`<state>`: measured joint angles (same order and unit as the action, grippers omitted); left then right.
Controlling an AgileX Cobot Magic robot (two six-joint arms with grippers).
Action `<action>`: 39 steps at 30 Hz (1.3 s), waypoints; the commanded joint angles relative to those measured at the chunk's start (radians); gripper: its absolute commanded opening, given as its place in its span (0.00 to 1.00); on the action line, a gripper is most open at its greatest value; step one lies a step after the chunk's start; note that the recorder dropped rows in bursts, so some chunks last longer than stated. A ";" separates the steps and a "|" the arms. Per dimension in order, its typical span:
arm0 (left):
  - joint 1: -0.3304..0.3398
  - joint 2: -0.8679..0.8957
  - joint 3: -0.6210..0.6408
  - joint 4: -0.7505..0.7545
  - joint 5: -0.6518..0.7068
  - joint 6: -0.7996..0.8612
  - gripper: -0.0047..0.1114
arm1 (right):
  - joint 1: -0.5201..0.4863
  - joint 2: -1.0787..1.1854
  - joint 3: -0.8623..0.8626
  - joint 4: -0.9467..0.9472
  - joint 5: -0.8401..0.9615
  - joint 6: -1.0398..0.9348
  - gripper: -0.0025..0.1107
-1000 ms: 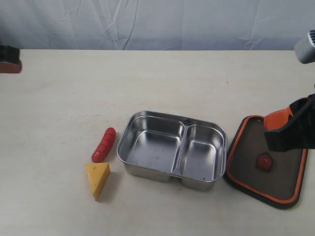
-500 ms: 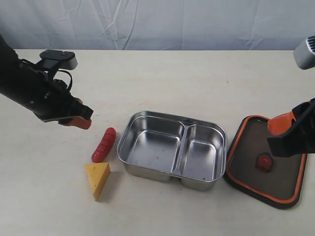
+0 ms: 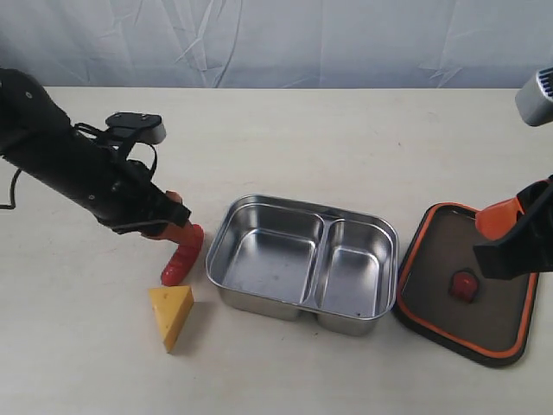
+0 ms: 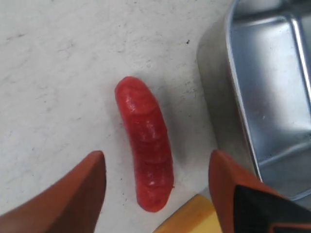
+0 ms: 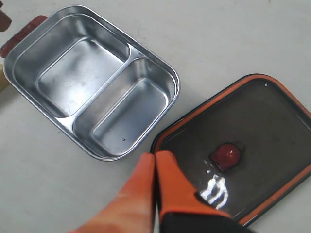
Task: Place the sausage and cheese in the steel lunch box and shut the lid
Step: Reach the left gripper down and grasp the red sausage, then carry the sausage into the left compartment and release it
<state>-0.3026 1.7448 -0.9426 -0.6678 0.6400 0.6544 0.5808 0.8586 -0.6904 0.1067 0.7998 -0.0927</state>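
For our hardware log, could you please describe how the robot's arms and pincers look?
The left pincer and right pincer have smooth orange fingers on black mounts. The left arm is black, with loose black cables and a grey block.

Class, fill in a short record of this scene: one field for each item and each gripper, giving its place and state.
sausage: on the table beside the steel lunch box, not gripped
cheese: on the table, close to one end of the sausage
steel lunch box: open, both compartments empty
lid: off, lying beside the steel lunch box
left gripper: open, one finger on either side of the sausage
right gripper: shut, holding nothing, above the lid's edge
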 commanded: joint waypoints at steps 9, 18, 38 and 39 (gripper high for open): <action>-0.097 0.117 -0.026 0.157 -0.120 -0.158 0.54 | 0.000 -0.005 -0.007 -0.020 0.008 -0.001 0.02; -0.099 0.164 -0.032 0.157 -0.119 -0.211 0.25 | 0.000 -0.005 -0.007 -0.028 0.007 -0.001 0.02; -0.114 -0.033 -0.173 0.186 -0.018 -0.307 0.04 | 0.000 -0.005 -0.007 -0.035 0.016 -0.001 0.02; -0.125 -0.035 -0.173 0.184 -0.010 -0.304 0.04 | 0.000 -0.005 -0.007 -0.035 0.016 -0.001 0.02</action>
<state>-0.4006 1.7389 -1.1099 -0.4533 0.6026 0.3513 0.5808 0.8586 -0.6904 0.0816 0.8175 -0.0908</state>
